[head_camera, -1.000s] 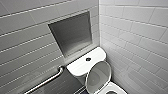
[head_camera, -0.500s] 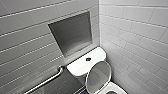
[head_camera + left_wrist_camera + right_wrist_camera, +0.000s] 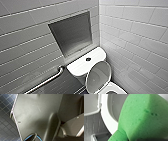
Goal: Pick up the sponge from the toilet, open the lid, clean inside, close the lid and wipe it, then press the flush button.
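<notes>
1. Your right claw is closed on the sponge (image 3: 141,119). The green pad sits directly in front of the right wrist camera and lifted free of the toilet (image 3: 81,66).
2. Just behind the sponge, seen from the right claw, there is a curved white rim with a greyish face inside it. This looks like the lid (image 3: 98,76), and the sponge is close to it. You cannot tell from here if they touch.
3. In the head view the lid is already open. It stands upright in front of the tank, with its greyish inner face turned toward the bowl.
4. The flush button (image 3: 88,59) is in the middle of the flat tank top, just behind the upper edge of the lid.
5. A part of the white seat (image 3: 116,88) shows below the raised lid.
6. For your left claw, you cannot tell if it is open or closed. Its wrist camera shows the dark robot plate, with the dark tiled floor (image 3: 5,119) beside it.
7. A metal grab bar (image 3: 47,81) runs along the grey tiled wall beside the tank, and a recessed niche (image 3: 71,33) is in the wall above the tank.
</notes>
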Motion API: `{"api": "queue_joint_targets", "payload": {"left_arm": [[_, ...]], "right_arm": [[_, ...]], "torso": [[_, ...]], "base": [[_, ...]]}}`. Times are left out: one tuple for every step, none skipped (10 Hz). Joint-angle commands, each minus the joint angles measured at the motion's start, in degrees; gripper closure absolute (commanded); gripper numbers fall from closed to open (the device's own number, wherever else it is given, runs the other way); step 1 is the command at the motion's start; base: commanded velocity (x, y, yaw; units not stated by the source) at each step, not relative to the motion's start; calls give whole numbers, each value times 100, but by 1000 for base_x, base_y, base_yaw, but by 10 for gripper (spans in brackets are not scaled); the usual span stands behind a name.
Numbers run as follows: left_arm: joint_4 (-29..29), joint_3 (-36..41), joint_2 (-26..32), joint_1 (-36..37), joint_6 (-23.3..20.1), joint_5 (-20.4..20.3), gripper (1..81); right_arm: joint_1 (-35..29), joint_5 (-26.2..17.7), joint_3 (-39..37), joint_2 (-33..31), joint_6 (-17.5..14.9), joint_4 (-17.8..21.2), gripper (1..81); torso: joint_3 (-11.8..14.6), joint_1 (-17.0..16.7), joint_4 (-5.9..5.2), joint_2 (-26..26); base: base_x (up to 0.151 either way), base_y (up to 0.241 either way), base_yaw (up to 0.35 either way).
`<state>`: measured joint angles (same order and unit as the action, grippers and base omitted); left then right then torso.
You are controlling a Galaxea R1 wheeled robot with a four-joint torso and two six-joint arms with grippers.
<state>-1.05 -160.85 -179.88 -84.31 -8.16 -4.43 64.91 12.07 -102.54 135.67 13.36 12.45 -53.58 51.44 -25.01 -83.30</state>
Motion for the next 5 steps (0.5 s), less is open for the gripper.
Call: {"api": "queue_joint_targets", "payload": {"left_arm": [[8,-25,57,102,-28,390,10],[-36,-16,83,199,-11,399,10],[-53,-16,66,244,-2,407,10],[-53,10,58,244,-2,407,10],[-27,36,66,244,-2,407,10]], "right_arm": [[-149,-451,585,-642,-18,-23,811],[-167,-459,727,-740,-18,-58,811],[-176,-460,745,-732,-27,-93,811],[-193,-469,701,-679,-44,-93,811],[-202,-477,640,-592,-44,-93,811]], "torso": [[0,0,0,0],[0,0,0,0],[0,0,0,0],[0,0,0,0],[0,0,0,0]], "base": [[0,0,0],[0,0,0],[0,0,0],[0,0,0],[0,0,0]]}}
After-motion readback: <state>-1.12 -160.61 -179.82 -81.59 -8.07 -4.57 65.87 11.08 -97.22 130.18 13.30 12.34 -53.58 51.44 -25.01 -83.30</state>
